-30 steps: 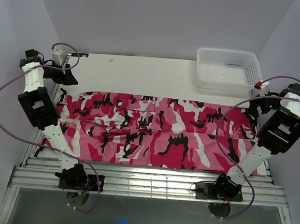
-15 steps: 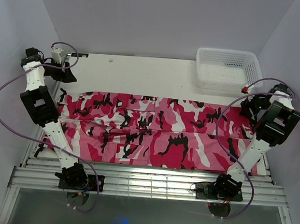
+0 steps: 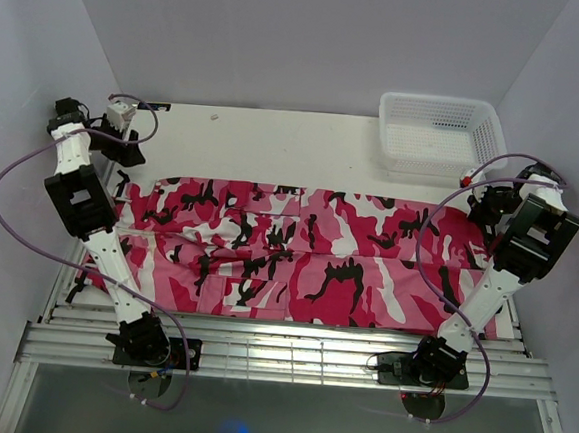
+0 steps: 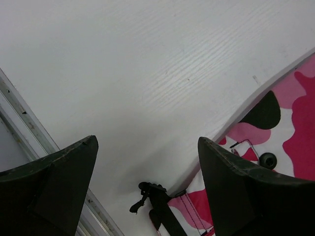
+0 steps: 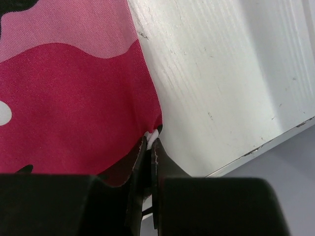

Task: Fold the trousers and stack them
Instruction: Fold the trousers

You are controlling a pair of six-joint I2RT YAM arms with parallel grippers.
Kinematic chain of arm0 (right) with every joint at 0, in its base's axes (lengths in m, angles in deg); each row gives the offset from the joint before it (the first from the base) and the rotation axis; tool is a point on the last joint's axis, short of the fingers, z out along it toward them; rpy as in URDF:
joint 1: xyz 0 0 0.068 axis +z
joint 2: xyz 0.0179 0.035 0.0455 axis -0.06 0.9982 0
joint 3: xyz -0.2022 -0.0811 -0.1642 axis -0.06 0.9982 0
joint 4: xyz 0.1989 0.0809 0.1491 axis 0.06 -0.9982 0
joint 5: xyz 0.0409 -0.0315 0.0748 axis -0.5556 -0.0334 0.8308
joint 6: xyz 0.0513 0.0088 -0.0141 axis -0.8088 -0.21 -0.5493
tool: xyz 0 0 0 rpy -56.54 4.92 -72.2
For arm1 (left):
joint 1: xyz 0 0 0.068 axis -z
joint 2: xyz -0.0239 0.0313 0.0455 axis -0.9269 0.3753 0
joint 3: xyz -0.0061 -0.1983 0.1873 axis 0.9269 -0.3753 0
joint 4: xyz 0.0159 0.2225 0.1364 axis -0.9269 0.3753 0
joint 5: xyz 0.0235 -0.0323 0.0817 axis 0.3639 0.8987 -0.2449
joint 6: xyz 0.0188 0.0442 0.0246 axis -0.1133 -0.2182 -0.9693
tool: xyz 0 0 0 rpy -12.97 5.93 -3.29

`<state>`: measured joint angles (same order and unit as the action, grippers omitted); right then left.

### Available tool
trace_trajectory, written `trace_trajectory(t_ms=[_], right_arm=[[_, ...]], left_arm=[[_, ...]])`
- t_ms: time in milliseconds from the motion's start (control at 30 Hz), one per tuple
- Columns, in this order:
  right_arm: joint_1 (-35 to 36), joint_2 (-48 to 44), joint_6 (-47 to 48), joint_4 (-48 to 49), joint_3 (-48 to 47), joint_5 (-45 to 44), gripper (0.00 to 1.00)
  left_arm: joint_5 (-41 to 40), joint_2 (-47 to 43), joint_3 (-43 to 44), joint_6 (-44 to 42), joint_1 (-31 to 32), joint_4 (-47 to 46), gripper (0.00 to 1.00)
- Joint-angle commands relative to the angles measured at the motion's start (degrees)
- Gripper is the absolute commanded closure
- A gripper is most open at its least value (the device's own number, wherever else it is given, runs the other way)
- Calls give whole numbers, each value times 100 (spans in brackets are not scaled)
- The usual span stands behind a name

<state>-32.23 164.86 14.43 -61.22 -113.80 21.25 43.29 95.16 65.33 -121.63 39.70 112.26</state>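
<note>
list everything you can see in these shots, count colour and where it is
trousers: 1, pink, red, white and black camouflage, spread flat across the table from left to right
basket: 1, white, far right corner of the table, apart from the trousers
button: 1, black, on the trousers' corner seen in the left wrist view
table: 1, white, under the trousers and basket
left gripper: 1, black fingers, open over bare table beside the trousers' far left corner
right gripper: 1, black fingers, shut on the trousers' edge at their right end
</note>
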Motion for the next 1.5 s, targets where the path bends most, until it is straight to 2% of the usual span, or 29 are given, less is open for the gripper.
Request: trace_trajectory(t_ms=[0,167,333,500,533,567,667,800,867,1000,1300,1433,1467], right_arm=[[-82,-184,96,-408,70,-407,92],[-82,-334,105,-425,149,-389,92],[-82,-352,105,-443,114,-389,92],[-74,-448,122,-434,193,-389,92],[-73,-474,140,-425,202,-389,92],[-73,-483,131,-399,202,-407,92],[-65,-536,-26,-346,80,-311,92],[-65,-624,-413,-320,-333,-100,92],[-65,-703,-580,-294,-553,-47,92],[-117,-984,-703,-302,-694,208,92],[-477,-2012,-660,-337,-352,1052,92],[-872,-2599,-274,-372,94,1333,92],[-969,-2723,119,-468,227,1420,92]], left_arm=[[-85,-140,-317,-869,30,146,7],[-243,-149,-547,-1512,-137,796,10],[-761,-97,-899,-2128,-269,1210,12],[-946,-8,-925,-2638,-313,1728,21],[-981,-17,-987,-2699,-313,1729,26],[-1025,-8,-1048,-2735,-313,1712,40],[-912,36,-953,-2700,-313,1703,59],[-561,-52,-409,-2315,-216,1694,100],[-341,-183,-311,-2165,-207,1633,100],[-42,-859,-696,-1603,-207,538,100],[389,-3177,-3033,-706,-400,-2265,100],[600,-4198,-4263,-529,-769,-3218,100],[714,-4401,-4509,-529,-961,-3341,100]])
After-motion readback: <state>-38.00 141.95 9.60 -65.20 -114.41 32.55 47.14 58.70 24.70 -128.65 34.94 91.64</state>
